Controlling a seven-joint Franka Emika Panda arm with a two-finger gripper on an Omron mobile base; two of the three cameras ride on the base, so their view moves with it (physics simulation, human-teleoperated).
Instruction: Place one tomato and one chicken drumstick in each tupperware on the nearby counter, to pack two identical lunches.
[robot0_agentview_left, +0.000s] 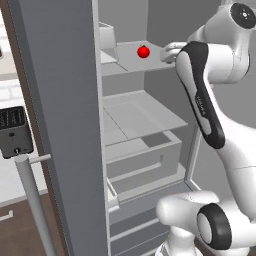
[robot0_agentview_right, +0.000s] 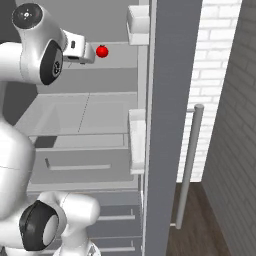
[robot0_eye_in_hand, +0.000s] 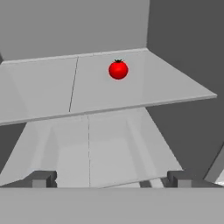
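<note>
One tomato (robot0_eye_in_hand: 118, 70) is seen sitting on the upper fridge shelf (robot0_eye_in_hand: 52, 92), straight ahead of the gripper (robot0_eye_in_hand: 109, 178) and well apart from it. The gripper is spread wide with nothing held. A lower shelf (robot0_eye_in_hand: 109, 148) is spotted right below it.

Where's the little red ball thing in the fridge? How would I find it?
Look into the open fridge and find its upper shelf, a pale grey flat board. The tomato sits on it alone, toward the back, ahead of the robot's open gripper. It is the one bright red, round, shiny thing there, with a tiny dark green stem on top.
</note>
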